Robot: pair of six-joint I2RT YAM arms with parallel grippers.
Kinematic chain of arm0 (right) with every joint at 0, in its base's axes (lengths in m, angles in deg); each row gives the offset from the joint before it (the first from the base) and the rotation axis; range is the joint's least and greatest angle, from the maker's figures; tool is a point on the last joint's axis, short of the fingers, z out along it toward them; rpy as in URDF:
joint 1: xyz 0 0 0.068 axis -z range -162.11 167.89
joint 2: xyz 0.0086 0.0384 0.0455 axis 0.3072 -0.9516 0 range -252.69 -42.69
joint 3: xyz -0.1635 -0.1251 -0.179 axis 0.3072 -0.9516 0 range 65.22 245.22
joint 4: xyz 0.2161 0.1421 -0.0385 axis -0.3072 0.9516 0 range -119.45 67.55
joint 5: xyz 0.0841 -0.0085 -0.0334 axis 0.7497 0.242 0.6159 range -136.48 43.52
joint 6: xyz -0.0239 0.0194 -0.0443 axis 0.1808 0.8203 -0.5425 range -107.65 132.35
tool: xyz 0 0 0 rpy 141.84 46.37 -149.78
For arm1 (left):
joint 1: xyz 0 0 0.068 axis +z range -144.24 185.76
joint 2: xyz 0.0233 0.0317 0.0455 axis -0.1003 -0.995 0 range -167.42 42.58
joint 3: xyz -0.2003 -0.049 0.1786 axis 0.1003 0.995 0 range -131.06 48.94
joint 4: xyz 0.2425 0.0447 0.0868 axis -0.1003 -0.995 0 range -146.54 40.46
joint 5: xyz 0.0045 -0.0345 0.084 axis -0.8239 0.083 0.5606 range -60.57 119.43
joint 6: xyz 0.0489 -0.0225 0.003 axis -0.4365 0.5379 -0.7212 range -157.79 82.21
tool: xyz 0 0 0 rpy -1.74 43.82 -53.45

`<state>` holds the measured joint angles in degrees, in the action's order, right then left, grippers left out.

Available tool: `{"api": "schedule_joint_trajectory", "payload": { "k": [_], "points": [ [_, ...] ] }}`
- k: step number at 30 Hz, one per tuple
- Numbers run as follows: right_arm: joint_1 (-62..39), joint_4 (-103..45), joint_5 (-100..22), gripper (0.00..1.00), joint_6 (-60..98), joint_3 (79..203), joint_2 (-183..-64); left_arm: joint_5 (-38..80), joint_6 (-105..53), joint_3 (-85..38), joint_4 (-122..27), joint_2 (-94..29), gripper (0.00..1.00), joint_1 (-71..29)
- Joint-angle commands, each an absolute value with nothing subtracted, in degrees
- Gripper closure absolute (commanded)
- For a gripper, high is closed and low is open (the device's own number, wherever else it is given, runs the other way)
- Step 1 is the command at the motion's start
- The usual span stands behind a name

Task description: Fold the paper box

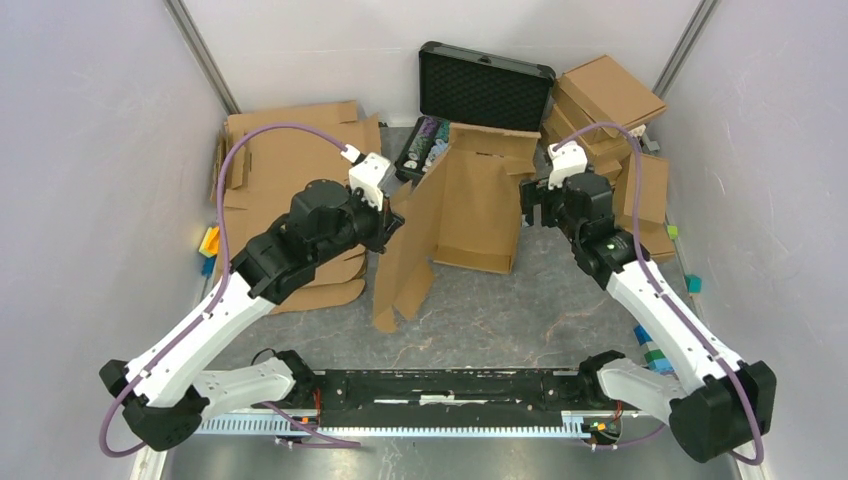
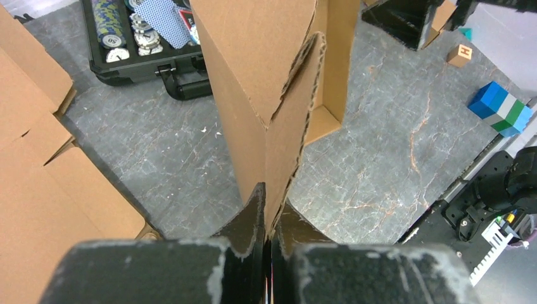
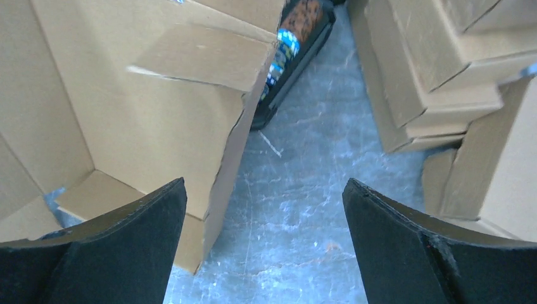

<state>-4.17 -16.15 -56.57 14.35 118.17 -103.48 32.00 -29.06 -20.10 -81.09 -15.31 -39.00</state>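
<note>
1. The paper box point(image 1: 475, 210) stands in the middle of the table point(image 1: 500, 310), between the two arms. One long panel of it runs toward the near left.
2. The left gripper point(image 1: 392, 222) is at the left side of the box, with one finger on each side of a panel edge.
3. The right gripper point(image 1: 532, 205) is just beside the right wall of the box.
4. The hard case point(image 1: 480, 90) lies behind the box, on the far side, with its lid upright.
5. The pile of flat cardboard point(image 1: 290, 170) lies at the far left, partly under the left arm.
6. The stack of folded boxes point(image 1: 610, 100) is at the far right, right of the case.
7. Small blocks point(image 1: 652, 352) lie at the right edge of the table, beside the right arm. The left block point(image 1: 209, 240) lies at the left edge, beside the pile.
</note>
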Motion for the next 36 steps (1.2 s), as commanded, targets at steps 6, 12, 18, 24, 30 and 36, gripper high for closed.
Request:
{"api": "schedule_joint_trajectory", "payload": {
  "k": [6,12,18,24,30,36],
  "points": [
    [-2.7,-29.8,-51.4,0.02,23.5,108.6,-108.4,29.8,-28.9,-28.6,-87.7,-18.3,0.98,-38.8],
    [-2.7,-31.3,-53.8,0.04,30.1,104.6,-107.7,30.1,-29.0,-28.7,-87.8,-18.9,0.98,-38.8],
    [-3.1,-27.4,-53.1,0.02,36.7,100.3,-99.3,26.7,-31.1,-41.2,-101.3,-27.7,0.98,-36.7],
    [-3.0,-17.0,-54.5,0.02,31.1,102.4,-92.3,17.8,-35.8,-52.0,-117.2,-36.0,0.98,-31.4],
    [-3.0,-11.3,-51.9,0.02,28.4,103.2,-87.9,18.4,-45.2,-61.4,-131.4,-45.7,0.98,-31.0],
    [-3.0,-10.0,-52.9,0.02,27.0,104.3,-84.6,18.6,-50.0,-68.2,-132.8,-53.6,0.98,-31.7]
  ]
}}
